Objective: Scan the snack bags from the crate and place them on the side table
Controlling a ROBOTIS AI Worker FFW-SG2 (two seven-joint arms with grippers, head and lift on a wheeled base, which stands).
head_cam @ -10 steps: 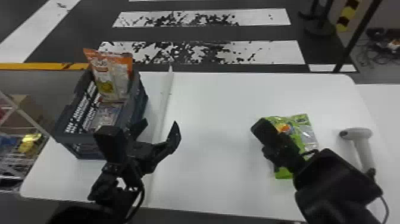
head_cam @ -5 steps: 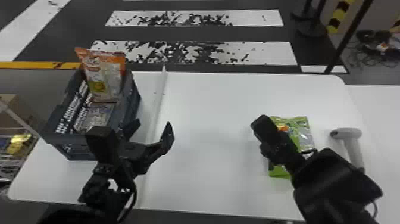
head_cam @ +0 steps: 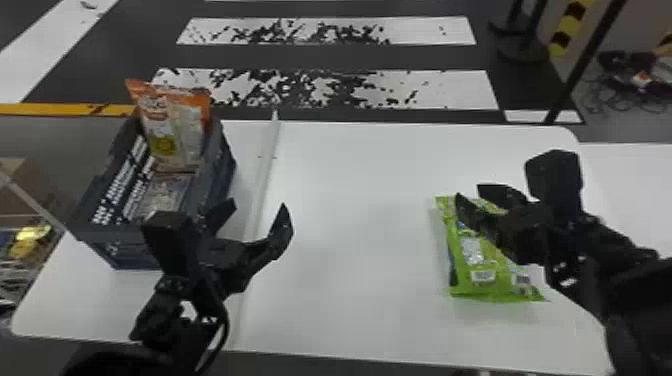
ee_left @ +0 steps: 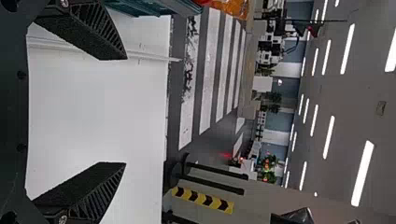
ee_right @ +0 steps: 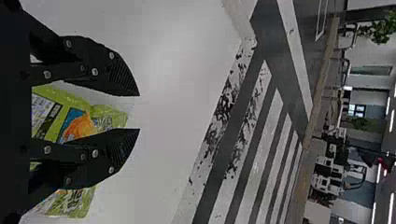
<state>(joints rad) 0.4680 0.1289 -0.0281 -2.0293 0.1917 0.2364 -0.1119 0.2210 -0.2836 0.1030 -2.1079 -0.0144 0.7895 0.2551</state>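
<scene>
My left gripper (head_cam: 257, 212) stands open over the white table, right of the blue-grey crate (head_cam: 125, 250); in the left wrist view the left gripper (ee_left: 125, 111) has nothing between its fingertips. An orange-topped snack bag (head_cam: 175, 130) stands upright in the crate, with another bag (head_cam: 165, 192) lying flatter before it. My right gripper (head_cam: 468, 192), partly open, is over the upper part of a green snack bag (head_cam: 472, 250) on the table. In the right wrist view the right gripper (ee_right: 139, 112) partly covers the green bag (ee_right: 79, 121); its fingertips extend past the bag's end.
A pale strip (head_cam: 265, 175) runs front to back across the table (head_cam: 360, 200) beside the crate. Another white surface (head_cam: 645, 165) adjoins at the right. Dark posts (head_cam: 590, 60) stand on the floor beyond the table.
My right gripper has swung right and away from the robot, its fingers now pointing leftward above the green bag. The right arm now covers the spot where a white scanner lay. The left gripper has barely shifted.
</scene>
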